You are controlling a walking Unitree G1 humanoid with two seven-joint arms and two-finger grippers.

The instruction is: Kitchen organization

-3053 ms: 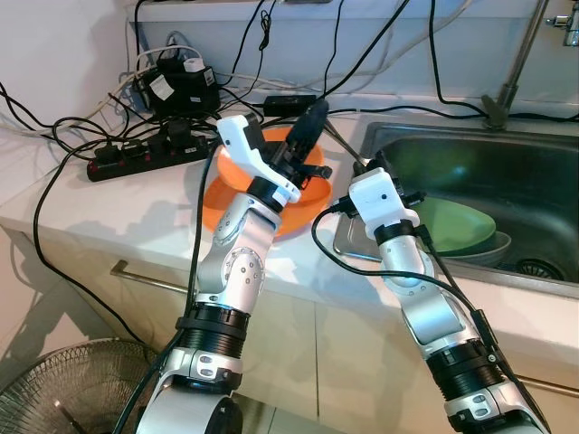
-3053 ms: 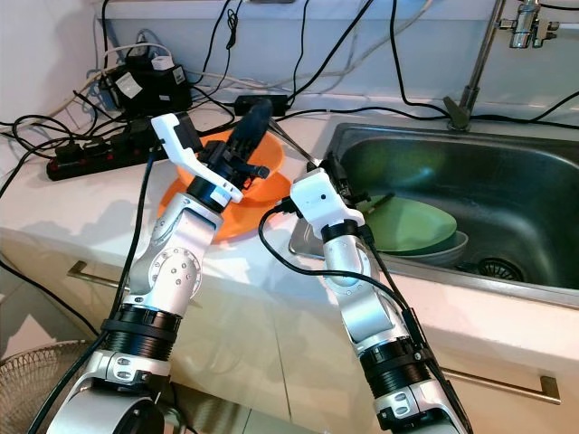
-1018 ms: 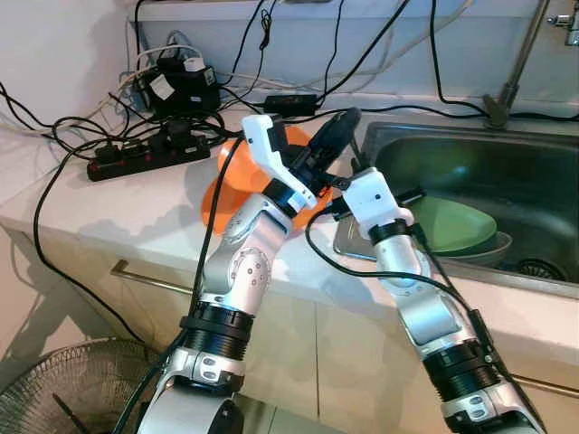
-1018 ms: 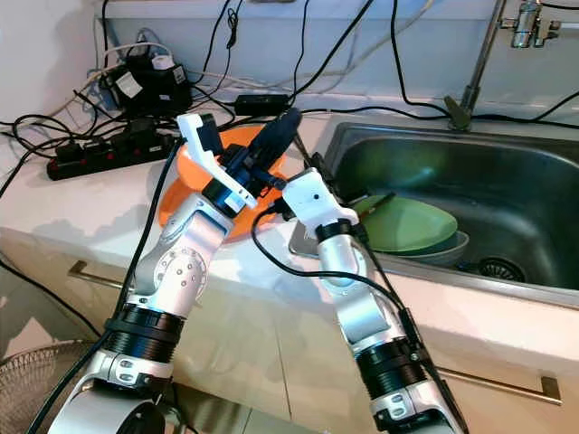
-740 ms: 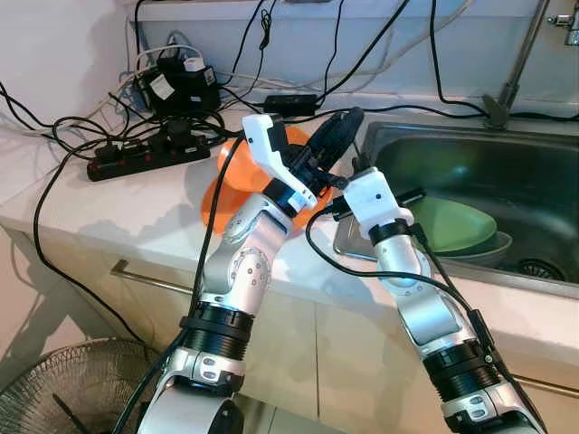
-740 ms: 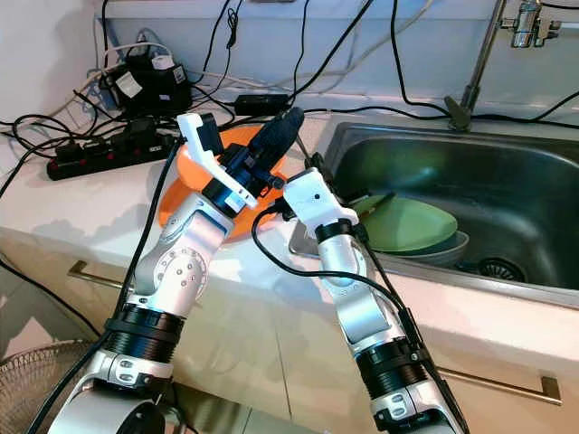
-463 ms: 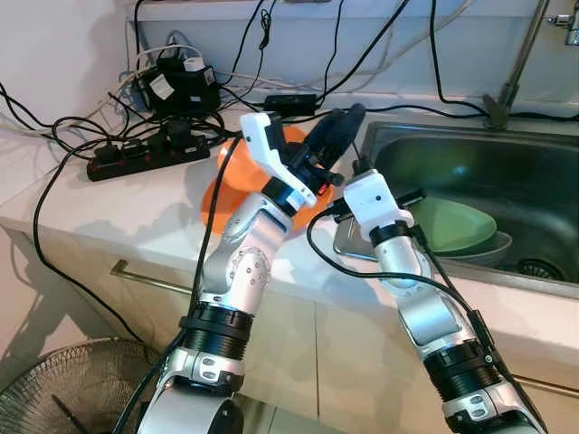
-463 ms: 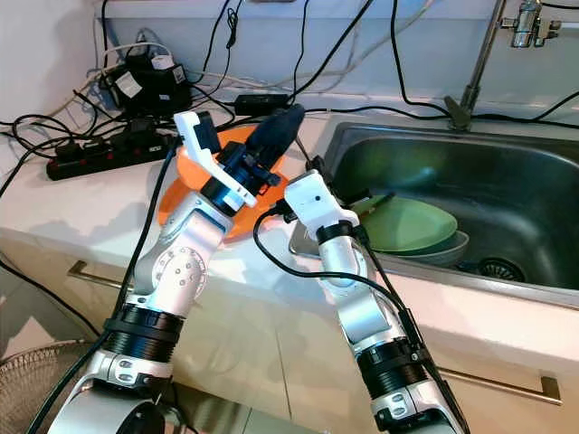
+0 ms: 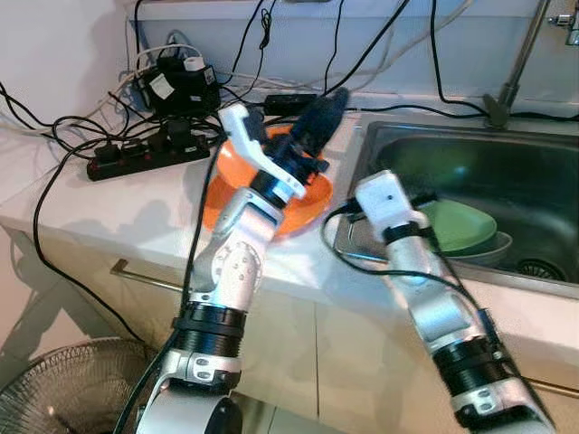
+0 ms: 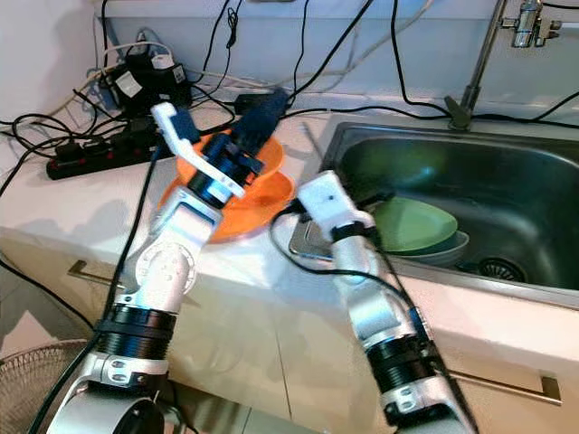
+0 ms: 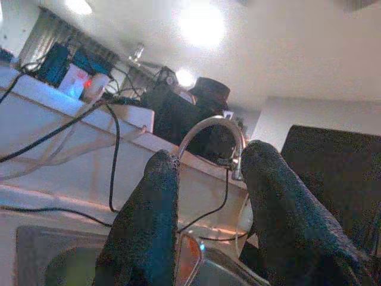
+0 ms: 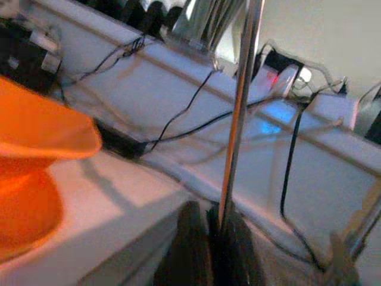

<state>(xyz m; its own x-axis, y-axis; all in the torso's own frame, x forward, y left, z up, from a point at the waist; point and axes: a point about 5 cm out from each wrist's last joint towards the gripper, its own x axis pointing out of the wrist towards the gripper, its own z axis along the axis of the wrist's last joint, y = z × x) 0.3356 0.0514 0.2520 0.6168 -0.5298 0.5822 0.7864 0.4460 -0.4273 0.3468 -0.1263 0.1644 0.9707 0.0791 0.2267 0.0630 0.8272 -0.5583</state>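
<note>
While angled up over the counter [image 9: 109, 203], left gripper [image 9: 317, 122] parted, grasping nothing, just above orange bowl [image 9: 271, 194]. Beside it toward the sink [image 9: 534, 163], right gripper [image 12: 211, 241] pinched on a thin metal rod [image 12: 238, 113]. Beyond that, a green plate on a pale bowl in the basin.

a bowl [image 9: 237, 194] sits on the counter [image 9: 118, 203] left of the sink [image 9: 507, 172].
</note>
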